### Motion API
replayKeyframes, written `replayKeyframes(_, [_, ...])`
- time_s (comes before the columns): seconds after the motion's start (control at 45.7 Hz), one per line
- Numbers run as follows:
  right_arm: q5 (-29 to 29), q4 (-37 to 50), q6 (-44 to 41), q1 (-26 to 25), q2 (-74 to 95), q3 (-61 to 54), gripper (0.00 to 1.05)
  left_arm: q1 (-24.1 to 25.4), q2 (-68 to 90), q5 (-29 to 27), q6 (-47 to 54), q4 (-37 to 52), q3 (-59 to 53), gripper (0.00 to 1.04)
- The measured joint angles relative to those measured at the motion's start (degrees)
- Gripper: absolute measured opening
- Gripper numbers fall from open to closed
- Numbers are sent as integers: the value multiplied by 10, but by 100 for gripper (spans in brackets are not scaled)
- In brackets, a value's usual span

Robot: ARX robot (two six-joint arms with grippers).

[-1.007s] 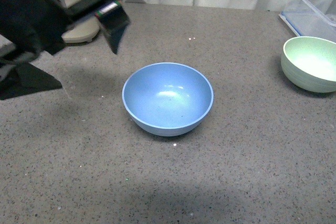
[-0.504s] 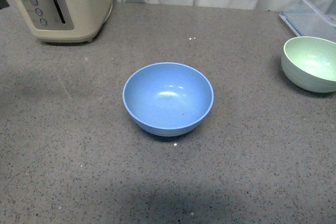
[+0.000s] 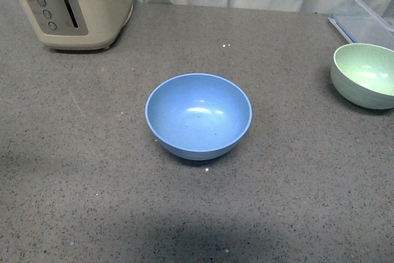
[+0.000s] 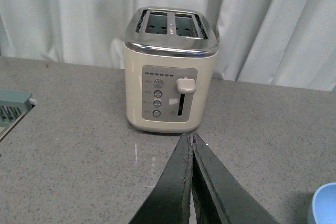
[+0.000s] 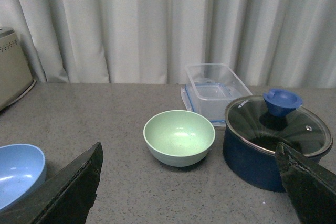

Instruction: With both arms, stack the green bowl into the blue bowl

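The blue bowl [image 3: 198, 115] stands empty in the middle of the grey counter; part of it shows in the right wrist view [image 5: 18, 174] and its rim in the left wrist view [image 4: 324, 203]. The green bowl [image 3: 364, 75] stands empty at the right edge, and in the right wrist view [image 5: 179, 136] it lies ahead between the wide-spread fingers. My right gripper [image 5: 190, 187] is open and empty, well short of it. My left gripper [image 4: 191, 145] is shut and empty, pointing at the toaster. Neither arm shows in the front view.
A cream toaster [image 3: 74, 5] stands at the back left. A clear plastic container [image 5: 215, 87] sits behind the green bowl. A dark blue pot with a glass lid [image 5: 275, 140] stands right beside the green bowl. A curtain hangs behind the counter.
The left arm, which covered the toaster at the upper left of the front view, has drawn out of that view. The bowls have not moved.
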Motion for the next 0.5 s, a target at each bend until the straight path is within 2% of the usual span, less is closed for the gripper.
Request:
replayKeyframes(0.109, [0,0,0,0,0,0,96,0,-46,0,1,-19,-26,4])
replayKeyframes(0.197, [0,0,0,0,0,0,96,0,-58,0,3,1,-60,4])
replayKeyframes(0.504, [0,0,0,0,0,0,96,0,-194,0,6,-103,-91,4])
